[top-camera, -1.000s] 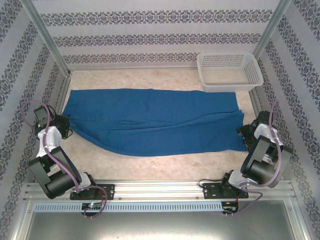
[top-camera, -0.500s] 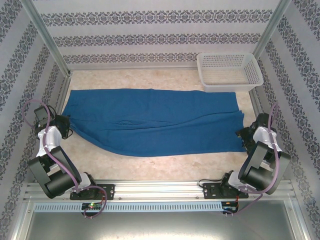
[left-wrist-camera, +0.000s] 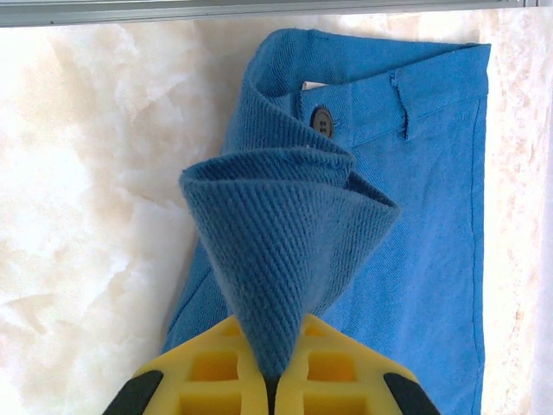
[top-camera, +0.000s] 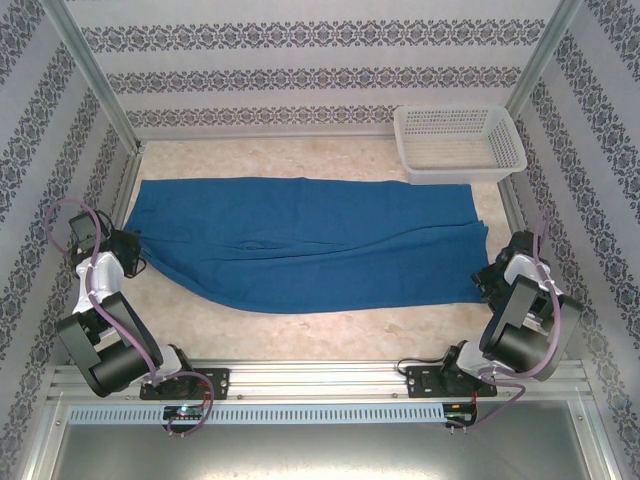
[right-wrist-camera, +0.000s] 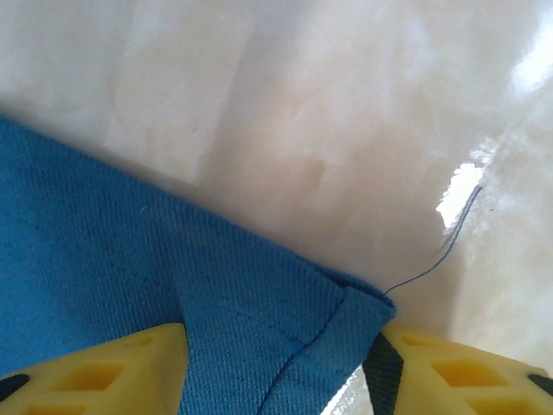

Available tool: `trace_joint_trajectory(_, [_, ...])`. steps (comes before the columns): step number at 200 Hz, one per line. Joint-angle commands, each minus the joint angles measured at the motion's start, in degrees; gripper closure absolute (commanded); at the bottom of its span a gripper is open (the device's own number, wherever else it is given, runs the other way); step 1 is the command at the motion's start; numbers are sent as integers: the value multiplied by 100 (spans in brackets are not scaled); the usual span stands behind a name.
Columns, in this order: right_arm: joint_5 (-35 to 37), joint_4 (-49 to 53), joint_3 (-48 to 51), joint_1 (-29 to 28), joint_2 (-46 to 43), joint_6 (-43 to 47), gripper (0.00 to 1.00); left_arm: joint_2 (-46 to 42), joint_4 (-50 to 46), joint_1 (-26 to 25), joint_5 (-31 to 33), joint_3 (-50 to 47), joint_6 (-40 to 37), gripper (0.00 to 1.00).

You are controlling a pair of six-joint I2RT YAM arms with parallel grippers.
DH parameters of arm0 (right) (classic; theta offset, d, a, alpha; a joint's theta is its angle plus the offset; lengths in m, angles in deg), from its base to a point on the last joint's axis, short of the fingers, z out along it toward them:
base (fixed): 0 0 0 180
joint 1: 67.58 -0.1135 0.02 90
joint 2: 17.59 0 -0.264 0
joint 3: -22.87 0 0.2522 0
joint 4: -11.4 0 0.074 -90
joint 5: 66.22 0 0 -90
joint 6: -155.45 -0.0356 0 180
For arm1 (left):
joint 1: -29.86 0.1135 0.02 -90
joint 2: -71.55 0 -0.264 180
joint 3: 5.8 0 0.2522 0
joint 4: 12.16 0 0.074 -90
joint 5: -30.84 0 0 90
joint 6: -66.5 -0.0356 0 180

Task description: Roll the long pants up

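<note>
This is a robotics lab test cell, not a lived-in room. Two robot arms, the left arm (top-camera: pixel 100 345) and the right arm (top-camera: pixel 520 335), are bolted to an aluminium rail (top-camera: pixel 310 378) at the near edge of a marble-look worktop (top-camera: pixel 330 335). Bare aluminium posts (top-camera: pixel 95 85) frame the cell. Patterned panels (top-camera: pixel 300 75) serve as its walls, and loose cables (top-camera: pixel 47 230) loop along the arms.

The long pants (top-camera: pixel 300 245), plain royal-blue, lie unrolled and flat, hems just beside the white basket (top-camera: pixel 460 172), waistband at the left end, one corner raised.
</note>
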Motion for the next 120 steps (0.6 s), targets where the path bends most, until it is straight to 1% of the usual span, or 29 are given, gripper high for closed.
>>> trace_joint_trajectory(1, [26, -169, -92, -64, 217, 70, 42, -14, -105, -65, 60, 155, -4, 100])
trace_joint_trajectory(7, [20, -181, -84, -68, 245, 76, 41, -12, -105, -66, 62, 155, 0, 100])
trace_joint_trajectory(14, [53, -189, -84, -76, 250, 95, 43, -16, -104, -63, 60, 162, 9, 100])
trace_joint_trajectory(21, [63, -229, -66, -79, 249, 109, 52, -12, -97, -61, 58, 164, 17, 100])
trace_joint_trajectory(46, [119, -240, -61, -74, 253, 187, 100, -14, -120, -61, 61, 190, 23, 100])
trace_joint_trajectory(74, [143, -60, -165, -86, 111, 321, 100, -38, -199, -61, 125, 221, 27, 100])
trace_joint_trajectory(103, [154, 339, -364, -106, -372, 506, 100, -68, -255, -62, 166, 200, 35, 100])
trace_joint_trajectory(120, [68, 609, -522, -121, -672, 608, 100, -82, -272, -61, 129, 182, 168, 100])
